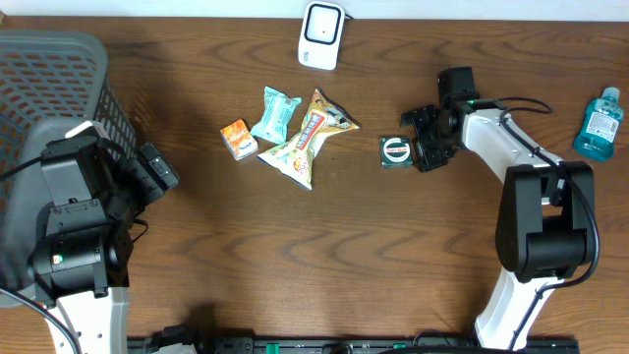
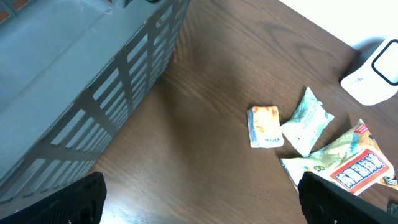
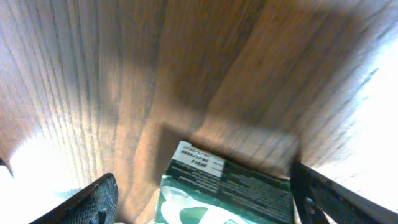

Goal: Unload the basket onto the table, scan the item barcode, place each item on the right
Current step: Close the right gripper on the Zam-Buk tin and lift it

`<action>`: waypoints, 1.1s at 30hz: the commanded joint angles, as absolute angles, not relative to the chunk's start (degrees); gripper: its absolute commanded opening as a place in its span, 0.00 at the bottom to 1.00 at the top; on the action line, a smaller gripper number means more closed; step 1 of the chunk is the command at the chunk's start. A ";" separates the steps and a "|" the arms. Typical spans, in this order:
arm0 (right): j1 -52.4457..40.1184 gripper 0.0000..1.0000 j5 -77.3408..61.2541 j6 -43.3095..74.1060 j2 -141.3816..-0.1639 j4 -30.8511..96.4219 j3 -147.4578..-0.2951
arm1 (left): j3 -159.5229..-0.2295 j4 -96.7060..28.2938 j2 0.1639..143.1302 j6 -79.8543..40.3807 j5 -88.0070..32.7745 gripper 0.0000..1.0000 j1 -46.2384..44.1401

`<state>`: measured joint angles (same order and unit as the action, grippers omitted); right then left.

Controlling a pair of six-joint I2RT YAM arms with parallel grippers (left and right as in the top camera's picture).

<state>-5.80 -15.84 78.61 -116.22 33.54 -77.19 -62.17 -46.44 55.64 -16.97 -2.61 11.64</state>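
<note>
A dark green box (image 1: 395, 152) with a white round logo lies flat on the wooden table, right of centre. My right gripper (image 1: 419, 140) is open just to its right, one finger on either side of that end. In the right wrist view the green box (image 3: 230, 190) lies between the fingers (image 3: 93, 199), with a gap on the left side; its white printed label faces up at the far edge. A white scanner (image 1: 321, 34) stands at the back edge, also visible as the scanner (image 2: 375, 74). My left gripper (image 1: 157, 169) hangs open beside the basket, holding nothing.
A grey basket (image 1: 59, 88) fills the far left. An orange packet (image 1: 238, 139), a teal packet (image 1: 274, 115) and a yellow snack bag (image 1: 310, 138) lie in the middle. A blue bottle (image 1: 598, 124) lies at the right edge.
</note>
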 commanded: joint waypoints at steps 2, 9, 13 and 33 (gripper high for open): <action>-6.31 0.83 -16.99 81.84 -117.86 32.49 -77.38 | -62.48 -46.48 55.72 -17.47 -1.91 0.98 11.99; -10.11 0.82 -12.86 83.59 -117.89 32.82 -77.34 | -62.48 -46.48 55.72 -17.47 -1.91 0.98 11.99; -11.70 0.82 -12.32 86.21 -117.89 34.74 -77.34 | -62.48 -46.48 55.72 -17.47 -1.91 0.98 11.99; -10.66 0.93 -19.20 85.76 -117.89 40.49 -77.34 | -62.48 -46.48 55.72 -17.47 -1.91 0.98 11.99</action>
